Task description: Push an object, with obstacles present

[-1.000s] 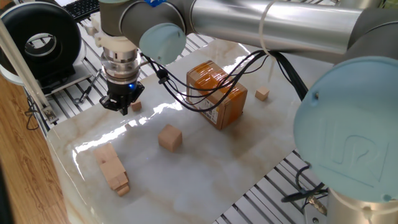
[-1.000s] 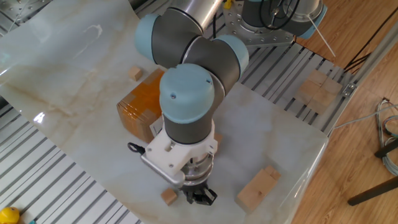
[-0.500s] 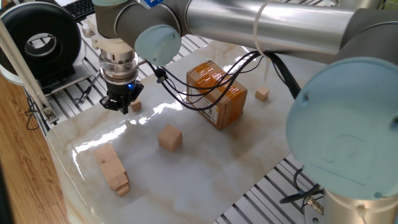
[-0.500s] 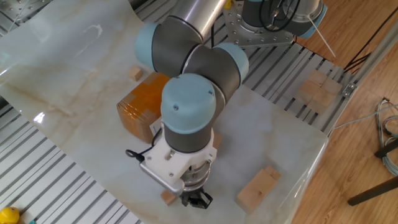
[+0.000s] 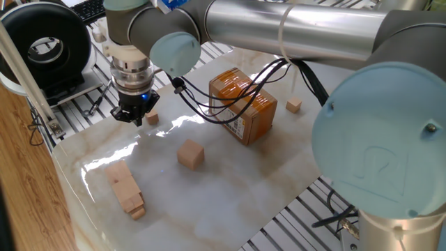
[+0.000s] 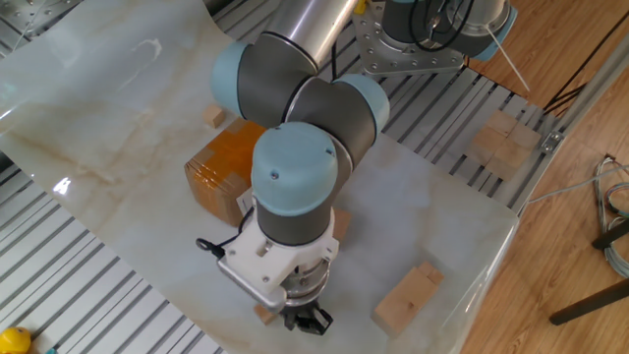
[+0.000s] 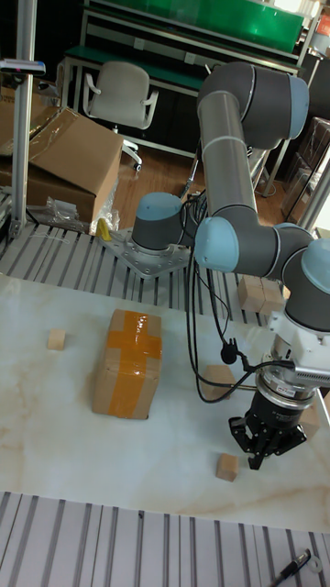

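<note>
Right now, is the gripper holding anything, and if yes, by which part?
Nothing is held. The gripper stands low over the table with nothing between its fingers; the tiny cube lies just beside it on the marble.

Wood floor [image 6: 580,177] – white chair [image 7: 119,92] – green shelving [image 7: 183,18] behind.

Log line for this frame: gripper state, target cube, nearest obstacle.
gripper: shut, low over table | tiny cube: on table just beside fingertips, contact unclear | cardboard box: upright, apart | larger cube: apart
</note>
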{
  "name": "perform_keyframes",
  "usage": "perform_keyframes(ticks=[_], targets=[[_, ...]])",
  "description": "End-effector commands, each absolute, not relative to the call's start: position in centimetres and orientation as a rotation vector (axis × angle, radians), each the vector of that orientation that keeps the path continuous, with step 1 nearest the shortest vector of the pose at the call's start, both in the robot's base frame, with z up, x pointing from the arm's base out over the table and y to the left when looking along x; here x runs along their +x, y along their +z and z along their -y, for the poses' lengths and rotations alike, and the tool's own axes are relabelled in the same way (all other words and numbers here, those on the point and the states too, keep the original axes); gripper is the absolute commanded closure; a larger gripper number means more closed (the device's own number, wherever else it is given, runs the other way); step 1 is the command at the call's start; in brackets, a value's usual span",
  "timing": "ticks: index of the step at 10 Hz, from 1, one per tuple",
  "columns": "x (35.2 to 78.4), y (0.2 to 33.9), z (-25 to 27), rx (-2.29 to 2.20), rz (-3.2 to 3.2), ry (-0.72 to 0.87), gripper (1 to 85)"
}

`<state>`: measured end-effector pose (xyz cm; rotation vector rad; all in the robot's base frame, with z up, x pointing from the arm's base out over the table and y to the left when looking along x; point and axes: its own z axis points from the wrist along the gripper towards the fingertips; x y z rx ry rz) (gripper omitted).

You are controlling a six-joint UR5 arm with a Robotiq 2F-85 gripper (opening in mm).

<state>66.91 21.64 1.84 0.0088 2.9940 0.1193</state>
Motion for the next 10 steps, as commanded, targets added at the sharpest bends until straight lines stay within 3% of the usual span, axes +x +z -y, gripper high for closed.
perform_keyframes(ticks=[1,10], targets=[[68.4,2.0,-21.1,0.019,-2.976,0.101,84.3],[66.6,1.7,-16.5,-0.109,-2.989,0.043,84.3]])
